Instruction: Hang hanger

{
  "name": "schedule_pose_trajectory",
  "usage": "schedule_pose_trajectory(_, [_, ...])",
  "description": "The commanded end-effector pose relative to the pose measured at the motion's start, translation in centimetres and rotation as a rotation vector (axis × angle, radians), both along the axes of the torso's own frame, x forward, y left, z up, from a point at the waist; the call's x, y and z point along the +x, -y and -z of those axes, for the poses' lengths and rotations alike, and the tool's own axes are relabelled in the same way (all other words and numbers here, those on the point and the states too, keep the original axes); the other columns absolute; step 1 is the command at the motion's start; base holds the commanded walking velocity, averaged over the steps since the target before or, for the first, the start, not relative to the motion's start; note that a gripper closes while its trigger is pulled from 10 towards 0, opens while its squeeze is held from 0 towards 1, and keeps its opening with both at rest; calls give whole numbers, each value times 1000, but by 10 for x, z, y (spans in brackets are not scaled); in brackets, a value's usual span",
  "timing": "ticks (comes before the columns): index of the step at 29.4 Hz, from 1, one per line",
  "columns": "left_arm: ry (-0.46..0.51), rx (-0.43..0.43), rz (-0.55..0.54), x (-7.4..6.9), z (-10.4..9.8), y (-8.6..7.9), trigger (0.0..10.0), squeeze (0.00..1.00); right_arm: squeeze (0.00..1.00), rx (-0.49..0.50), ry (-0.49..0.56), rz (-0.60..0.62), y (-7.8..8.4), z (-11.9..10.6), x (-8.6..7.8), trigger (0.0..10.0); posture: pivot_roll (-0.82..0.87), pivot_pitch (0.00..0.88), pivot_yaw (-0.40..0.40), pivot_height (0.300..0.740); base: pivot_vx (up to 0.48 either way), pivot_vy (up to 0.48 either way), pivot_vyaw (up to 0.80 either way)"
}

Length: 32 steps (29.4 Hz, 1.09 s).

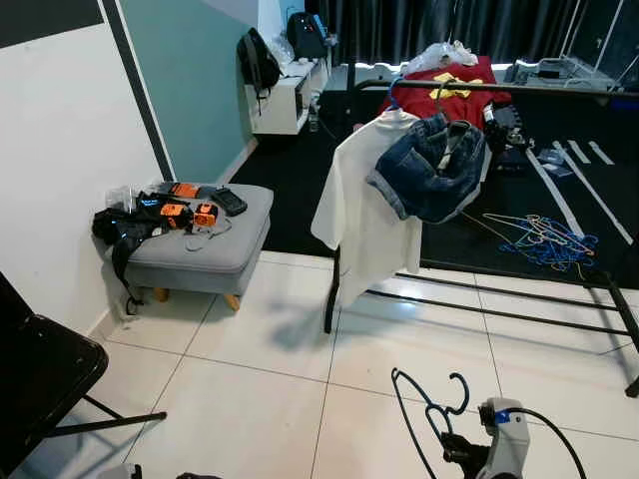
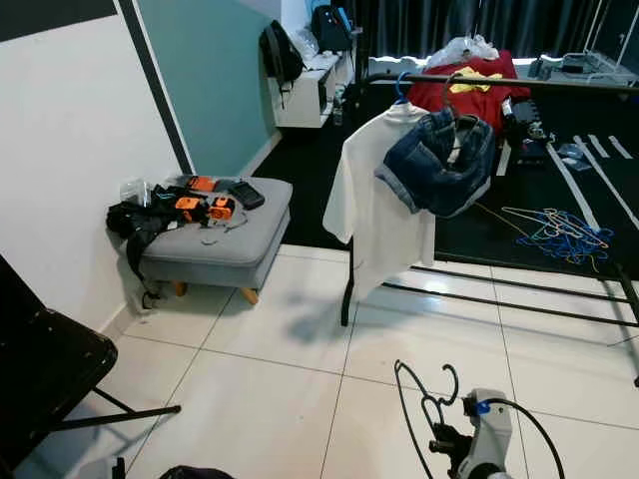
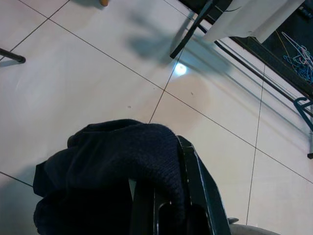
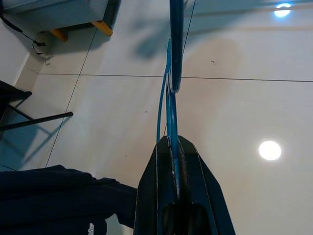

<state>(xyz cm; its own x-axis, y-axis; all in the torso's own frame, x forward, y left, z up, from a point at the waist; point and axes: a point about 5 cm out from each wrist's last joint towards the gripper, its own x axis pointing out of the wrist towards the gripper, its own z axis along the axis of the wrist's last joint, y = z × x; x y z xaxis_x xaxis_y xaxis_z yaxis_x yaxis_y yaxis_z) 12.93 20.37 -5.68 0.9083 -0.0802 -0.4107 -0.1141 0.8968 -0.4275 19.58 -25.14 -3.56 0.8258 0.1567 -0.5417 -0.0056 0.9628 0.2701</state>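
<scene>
A blue wire hanger [image 1: 427, 404] is held upright over the white tiles at the lower right, and my right gripper [image 1: 454, 451] is shut on its lower part. The right wrist view shows the hanger [image 4: 175, 49] running straight out from between the closed fingers [image 4: 155, 186]. Ahead stands a black clothes rack [image 1: 519, 89] with a white T-shirt [image 1: 364, 205] and denim shorts [image 1: 429, 168] hanging on its rail. My left gripper [image 3: 164, 198] is low at the left, shut on a dark knitted garment [image 3: 117, 166] draped over its fingers.
A grey ottoman [image 1: 205, 249] with orange and black tools stands by the left wall. A black folding chair [image 1: 40, 384] is at the near left. Several blue hangers [image 1: 547, 239] lie on the dark floor behind the rack. The rack's base bars [image 1: 499, 299] cross the tiles.
</scene>
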Motion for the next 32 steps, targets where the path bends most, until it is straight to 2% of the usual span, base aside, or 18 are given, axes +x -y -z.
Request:
schedule_pose_trajectory(1, [28,17,-6,2,-4,-3,10000,0,0,1,3,-7,-1,2,-1,10000,-123,0,32,740,0,0,0])
schedule_pose_trajectory(8, [14,15,3,0,-3,-7,10000,0,0,10,-11,-7,-2,8,-4,10000,-114,0,36,740,0,0,0])
schedule_pose_trajectory(25, [56,25,-29,17,-8,-5,10000,0,0,-7,-21,6,1,8,6,10000,-97,0,4,740,0,0,0])
schedule_pose_trajectory(32, [57,28,-27,17,-8,-7,10000,0,0,-7,-24,6,0,9,6,10000,-109,0,13,740,0,0,0])
